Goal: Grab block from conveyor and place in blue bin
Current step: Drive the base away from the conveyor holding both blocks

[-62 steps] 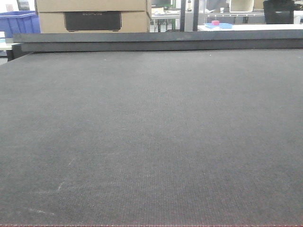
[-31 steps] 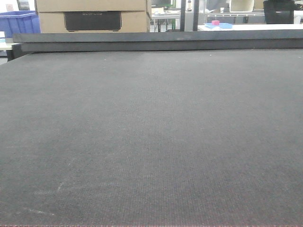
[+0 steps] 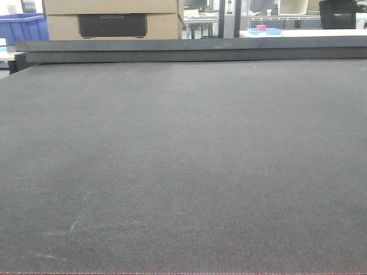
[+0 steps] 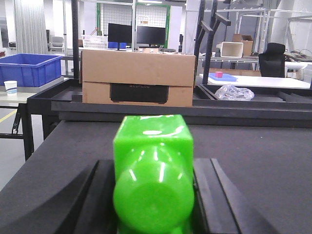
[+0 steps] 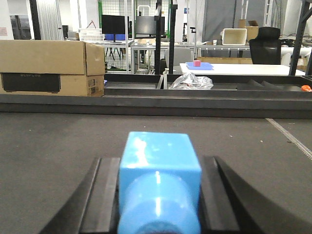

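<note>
The conveyor, a wide dark grey woven belt, fills the front view with no block on it and neither gripper showing. In the left wrist view my left gripper is shut on a glossy green block, with the black jaws tight against both its sides above the belt. My right gripper is likewise shut on a light blue block just over the belt. The blue bin stands on a table beyond the belt's far left corner, and its rim shows again as the blue bin.
A cardboard box sits behind the belt's raised far edge. A crumpled plastic bag lies in the tray beyond. A paper cup stands by the bin. Farther back are a white table with a pink piece, shelving and an office chair.
</note>
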Controlling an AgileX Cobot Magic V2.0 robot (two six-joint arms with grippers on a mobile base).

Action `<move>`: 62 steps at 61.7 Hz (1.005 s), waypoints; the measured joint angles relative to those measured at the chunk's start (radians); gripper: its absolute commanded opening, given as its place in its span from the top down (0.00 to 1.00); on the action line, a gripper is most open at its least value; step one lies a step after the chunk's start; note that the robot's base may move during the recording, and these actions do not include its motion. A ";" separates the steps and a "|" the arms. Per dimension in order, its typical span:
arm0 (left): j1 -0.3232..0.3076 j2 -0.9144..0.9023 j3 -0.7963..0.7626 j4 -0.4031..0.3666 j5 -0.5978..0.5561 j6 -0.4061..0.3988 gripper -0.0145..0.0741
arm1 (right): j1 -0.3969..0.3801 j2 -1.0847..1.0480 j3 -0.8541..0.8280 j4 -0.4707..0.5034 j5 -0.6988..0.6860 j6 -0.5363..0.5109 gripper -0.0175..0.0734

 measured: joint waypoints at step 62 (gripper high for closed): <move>0.000 -0.003 0.000 0.000 0.001 0.000 0.96 | 0.000 0.000 0.000 0.000 0.000 0.000 0.99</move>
